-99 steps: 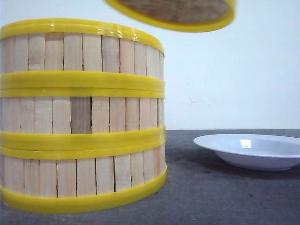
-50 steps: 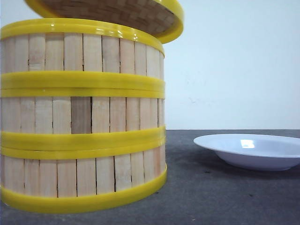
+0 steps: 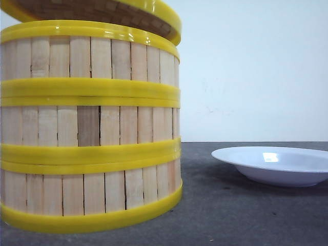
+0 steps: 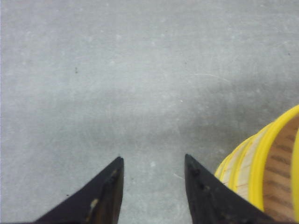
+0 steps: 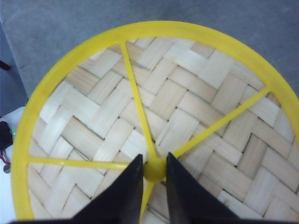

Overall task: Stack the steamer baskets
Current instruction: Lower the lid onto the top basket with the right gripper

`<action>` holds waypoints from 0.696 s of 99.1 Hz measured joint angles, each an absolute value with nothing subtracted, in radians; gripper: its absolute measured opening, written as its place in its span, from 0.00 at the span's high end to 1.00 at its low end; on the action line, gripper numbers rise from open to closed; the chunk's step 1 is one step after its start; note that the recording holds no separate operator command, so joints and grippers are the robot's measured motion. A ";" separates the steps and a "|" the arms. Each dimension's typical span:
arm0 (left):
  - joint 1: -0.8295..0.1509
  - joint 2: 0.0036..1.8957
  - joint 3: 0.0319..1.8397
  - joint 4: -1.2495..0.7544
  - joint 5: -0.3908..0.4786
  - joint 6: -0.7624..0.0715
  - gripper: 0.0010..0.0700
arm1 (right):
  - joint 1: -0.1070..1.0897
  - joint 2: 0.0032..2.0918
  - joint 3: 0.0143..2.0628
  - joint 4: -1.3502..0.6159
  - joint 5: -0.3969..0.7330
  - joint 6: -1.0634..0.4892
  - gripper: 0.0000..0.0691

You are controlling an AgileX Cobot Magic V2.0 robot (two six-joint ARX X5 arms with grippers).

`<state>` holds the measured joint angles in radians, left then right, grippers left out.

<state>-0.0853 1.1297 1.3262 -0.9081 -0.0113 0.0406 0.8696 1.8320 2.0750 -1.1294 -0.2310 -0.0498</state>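
Three steamer baskets [image 3: 89, 128] of pale slats with yellow rims stand stacked at the front view's left. Just above the stack hangs the woven lid [image 3: 102, 13], tilted, its right edge low near the top rim. In the right wrist view my right gripper [image 5: 154, 167] is shut on the lid's yellow knob [image 5: 154, 171], the woven dome [image 5: 196, 102] spread beneath it. My left gripper [image 4: 153, 160] is open over bare grey table, with nothing between its fingers; the stack's rim [image 4: 268, 168] shows beside one finger. Neither gripper appears in the front view.
A shallow white plate [image 3: 274, 165] sits on the dark table to the right of the stack. A pale wall stands behind. The table surface [image 4: 117, 70] fills the left wrist view.
The lid has travelled left and down, from high at the right of the stack to just over its top rim. The stack and the plate have not moved.
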 joint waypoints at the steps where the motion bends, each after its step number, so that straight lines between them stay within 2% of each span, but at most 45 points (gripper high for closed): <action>1: -0.085 1.130 1.326 -0.908 -0.011 0.041 0.67 | 0.870 1.834 2.075 -1.131 -0.231 -0.050 0.92; 69: -0.085 1.130 1.326 -0.908 -0.011 0.041 0.67 | 0.884 1.856 2.075 -1.153 -0.175 -0.076 0.92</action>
